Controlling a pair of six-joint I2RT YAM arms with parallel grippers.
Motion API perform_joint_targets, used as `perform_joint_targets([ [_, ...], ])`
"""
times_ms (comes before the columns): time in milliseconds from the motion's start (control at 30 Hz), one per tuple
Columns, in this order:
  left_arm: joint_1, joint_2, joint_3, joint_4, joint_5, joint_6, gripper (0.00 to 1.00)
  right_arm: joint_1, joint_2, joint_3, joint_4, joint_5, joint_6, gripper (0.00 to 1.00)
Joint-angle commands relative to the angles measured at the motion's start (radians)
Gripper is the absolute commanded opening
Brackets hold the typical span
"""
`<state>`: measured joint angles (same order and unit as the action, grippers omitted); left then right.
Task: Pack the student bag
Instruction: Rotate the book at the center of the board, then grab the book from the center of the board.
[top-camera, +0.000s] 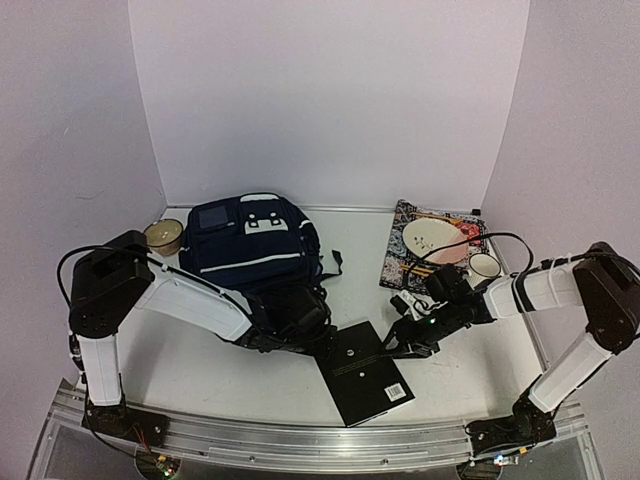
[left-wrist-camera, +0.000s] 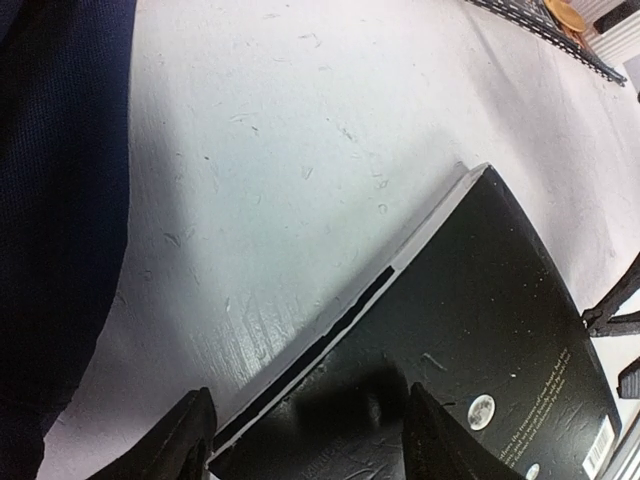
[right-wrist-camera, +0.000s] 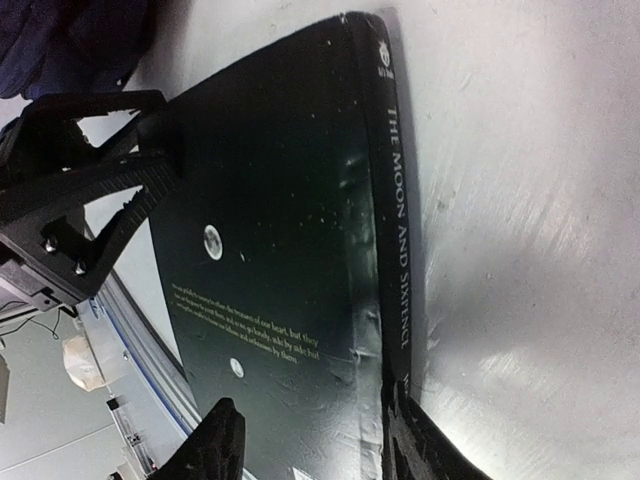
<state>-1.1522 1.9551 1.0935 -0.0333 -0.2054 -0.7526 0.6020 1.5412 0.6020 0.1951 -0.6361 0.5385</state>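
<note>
Astride opposite edges of the book: left gripper and right gripper, spread.

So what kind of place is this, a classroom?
Probably a robot test booth: plain white walls box in the table, two arms are bolted to a metal rail, and a backpack and book lie staged.
</note>
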Motion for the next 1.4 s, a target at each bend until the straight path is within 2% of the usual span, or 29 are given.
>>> perform_joint_targets([
  [0, -0.004, -0.088, -0.006, -0.075, -0.032, -0.050, 0.70, 0.007, 0.029, 0.035, -0.045, 0.054, -0.005, 0.50],
  [200, -0.015, -0.168, -0.089, -0.083, 0.066, -0.171, 0.71, 0.007, 0.027, 0.027, -0.081, 0.102, -0.020, 0.51],
  [533, -0.059, -0.049, -0.066, -0.052, 0.167, -0.206, 0.59, 0.019, 0.058, 0.018, -0.067, 0.062, -0.030, 0.52],
  [867, -0.057, 0.033, -0.094, 0.069, 0.202, -0.226, 0.42, 0.040, 0.036, -0.018, 0.180, -0.149, 0.065, 0.52],
  [1100, -0.049, 0.042, -0.098, 0.121, 0.227, -0.228, 0.40, 0.039, -0.085, 0.025, 0.247, -0.224, 0.114, 0.51],
  [1367, -0.032, 0.033, -0.120, 0.180, 0.224, -0.248, 0.40, 0.041, -0.119, 0.047, 0.264, -0.197, 0.137, 0.47],
])
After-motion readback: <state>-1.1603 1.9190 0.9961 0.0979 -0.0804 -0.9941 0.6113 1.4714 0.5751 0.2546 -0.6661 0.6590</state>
